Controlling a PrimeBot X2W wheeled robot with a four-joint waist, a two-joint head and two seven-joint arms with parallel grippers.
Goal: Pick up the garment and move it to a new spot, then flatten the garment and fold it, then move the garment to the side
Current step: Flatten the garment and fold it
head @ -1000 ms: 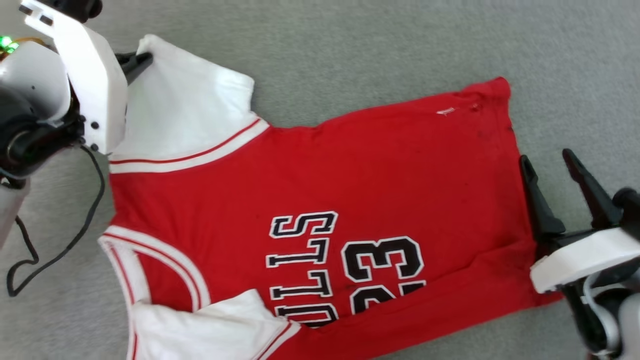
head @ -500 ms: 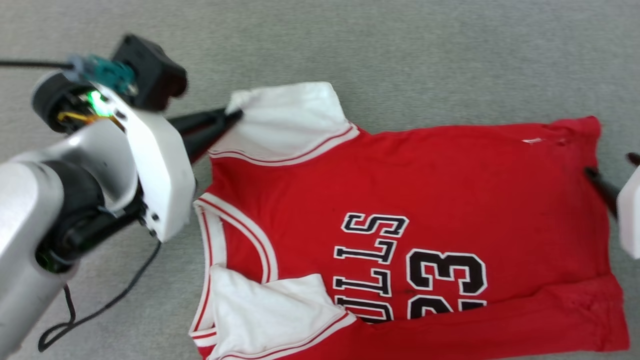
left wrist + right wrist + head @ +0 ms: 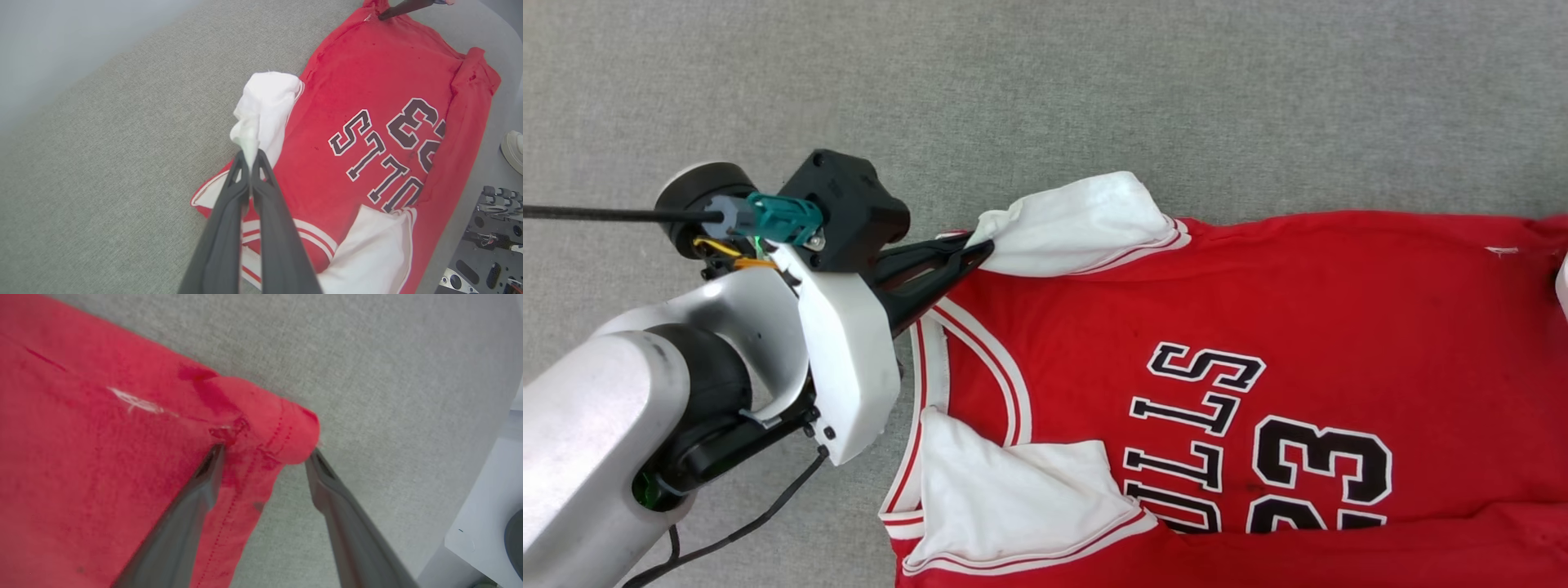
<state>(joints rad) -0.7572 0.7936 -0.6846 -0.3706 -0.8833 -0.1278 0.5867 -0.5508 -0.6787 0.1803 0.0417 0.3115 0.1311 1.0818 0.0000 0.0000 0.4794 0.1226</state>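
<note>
The garment [image 3: 1258, 286], a red jersey with white sleeves and black lettering, lies spread on the grey surface. My left gripper [image 3: 978, 250] is shut on the tip of the far white sleeve [image 3: 1086, 224], which is bunched and lifted beside the collar. In the left wrist view the shut fingers [image 3: 249, 157] pinch that sleeve [image 3: 265, 102] above the garment [image 3: 367, 81]. My right gripper [image 3: 265, 455] stands open over the garment's hem corner [image 3: 282, 428]. One finger rests on the red cloth and the other sits just off the corner.
The grey fabric table [image 3: 1094, 90] stretches beyond the garment. Its edge runs down the right of the left wrist view, with a shoe [image 3: 512, 149] and the robot's base [image 3: 490, 245] beyond it. A black cable [image 3: 727, 535] hangs under my left arm.
The head camera has swung, shifting the whole picture. My left gripper has drawn the white sleeve in from its spread-out position towards the collar. The right gripper has slid to the frame's right edge.
</note>
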